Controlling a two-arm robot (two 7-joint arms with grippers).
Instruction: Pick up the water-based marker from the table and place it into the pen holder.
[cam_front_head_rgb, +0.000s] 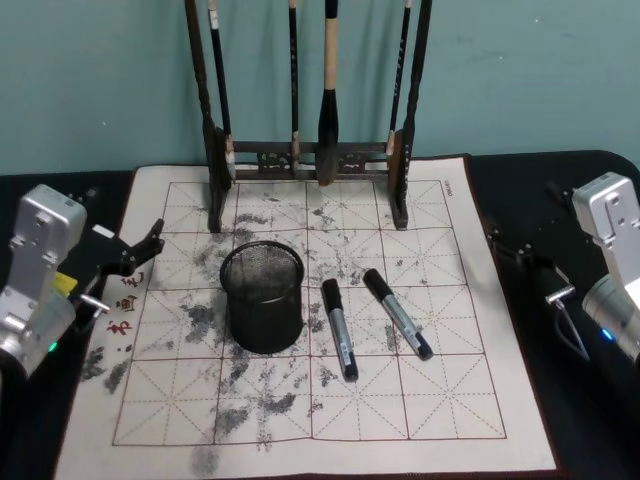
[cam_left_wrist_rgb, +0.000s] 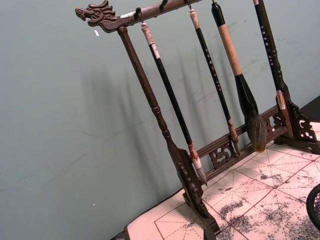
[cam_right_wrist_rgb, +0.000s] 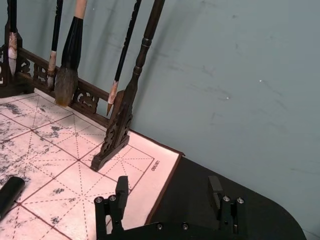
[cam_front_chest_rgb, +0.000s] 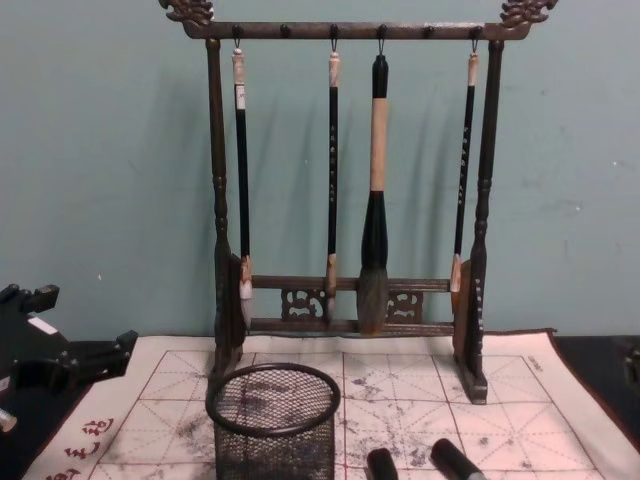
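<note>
Head view takes in the whole scene from above: a black worktop is covered by a large ink-stained grid mat. At the mat's far edge a tall carved brush rack is stood against the green wall. Its full top rail and four hanging brushes are seen in the chest view, and a carved dragon head at one end of the rail is shown close up in the left wrist view.

The pen holder, a round black mesh cup, is stood upright on the mat, left of centre and in front of the rack.

Two markers are laid flat on the mat to the right of it. The inner marker is just beside the cup, and the outer marker lies further right, apart from the first. Which of the two is water-based cannot be told. In the chest view their ends are cut off at the lower edge.

The left claw is held at the mat's left edge, apart from the cup; how far open it is cannot be told. The right claw is spread wide over the worktop beside the mat's far right corner, and nothing is gripped.
</note>
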